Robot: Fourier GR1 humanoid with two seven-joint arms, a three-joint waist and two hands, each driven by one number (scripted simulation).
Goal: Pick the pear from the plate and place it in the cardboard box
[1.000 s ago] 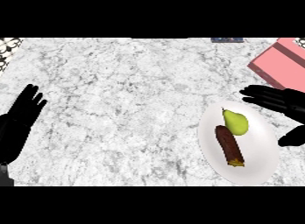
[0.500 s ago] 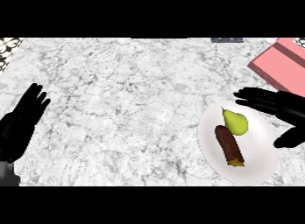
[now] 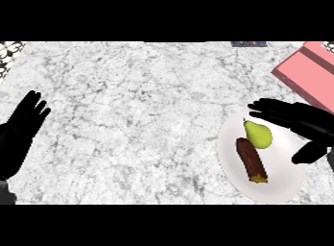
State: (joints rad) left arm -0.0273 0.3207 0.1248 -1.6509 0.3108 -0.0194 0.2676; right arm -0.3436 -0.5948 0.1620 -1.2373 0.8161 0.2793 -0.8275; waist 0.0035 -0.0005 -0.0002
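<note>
Fingers [image 3: 272,109] of the right hand [image 3: 308,126], spread apart and holding nothing, have crept leftward over the plate [image 3: 269,185], now just above the pear [image 3: 257,134]. It lies beside a brown pastry [image 3: 250,160]; the pink box [image 3: 318,77] waits behind, grasp pending.

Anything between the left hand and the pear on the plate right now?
Only bare marble counter in the head view. The left hand rests open at the left edge; the pear lies on the plate, just under the open right hand.
</note>
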